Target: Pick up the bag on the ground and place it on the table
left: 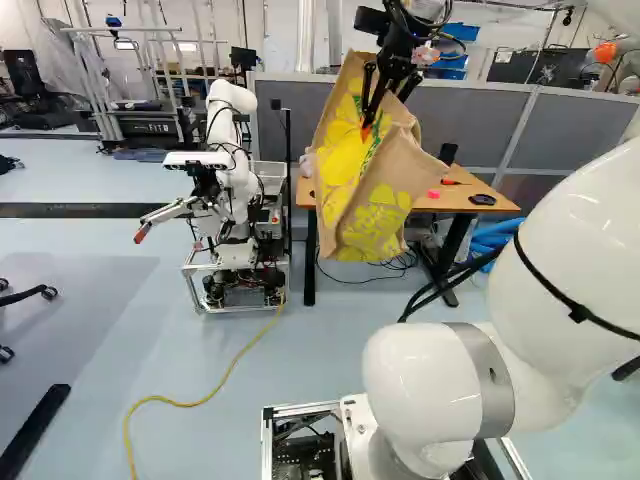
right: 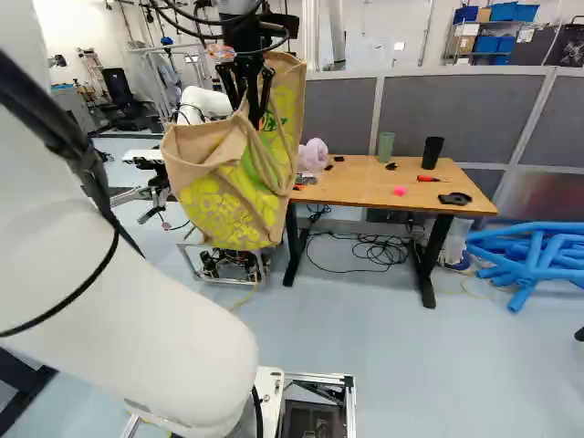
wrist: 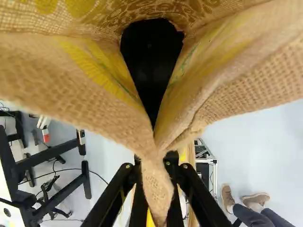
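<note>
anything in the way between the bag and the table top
Nothing visible stands between the bag, held in the tool, and the table. On the tabletop, a pale purple bundle sits at the end nearest the bag.

No text can be read with certainty. Pale lettering is carried by a dark panel point(left: 152, 128) on the metal frame point(left: 125, 30) at the left of the left base view, too small to be made out. Green marks, possibly lettering, are shown on the burlap bag point(left: 375, 205). A tiny white label point(right: 526, 36) is seen near blue bins point(right: 514, 12), illegible.
</note>
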`<state>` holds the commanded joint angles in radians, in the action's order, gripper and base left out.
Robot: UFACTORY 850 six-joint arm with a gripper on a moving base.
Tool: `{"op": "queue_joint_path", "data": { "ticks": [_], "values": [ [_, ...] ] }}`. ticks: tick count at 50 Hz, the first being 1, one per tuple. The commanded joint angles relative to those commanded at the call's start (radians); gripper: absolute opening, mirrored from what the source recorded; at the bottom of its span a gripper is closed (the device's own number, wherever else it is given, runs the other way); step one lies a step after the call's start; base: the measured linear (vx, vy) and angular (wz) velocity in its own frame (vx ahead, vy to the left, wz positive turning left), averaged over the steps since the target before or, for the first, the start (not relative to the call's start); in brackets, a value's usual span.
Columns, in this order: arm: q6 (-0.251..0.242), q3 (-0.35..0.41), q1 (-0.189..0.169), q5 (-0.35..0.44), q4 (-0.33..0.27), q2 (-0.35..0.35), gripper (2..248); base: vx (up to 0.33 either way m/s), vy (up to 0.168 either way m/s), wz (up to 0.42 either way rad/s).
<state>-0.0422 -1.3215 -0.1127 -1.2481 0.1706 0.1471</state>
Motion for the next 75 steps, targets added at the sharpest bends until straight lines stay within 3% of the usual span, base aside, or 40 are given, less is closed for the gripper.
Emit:
{"op": "queue_joint_path", "data": {
  "ticks": [15,54,75],
  "values": [
    [0.000,0.000,0.000,0.000,0.000,0.000,33,-0.009,-0.020,-0.083],
    [0.000,0.000,0.000,0.000,0.000,0.000,33,0.075,-0.057,-0.288],
    [0.000,0.000,0.000,0.000,0.000,0.000,33,0.112,-0.025,-0.011]
  ]
}}
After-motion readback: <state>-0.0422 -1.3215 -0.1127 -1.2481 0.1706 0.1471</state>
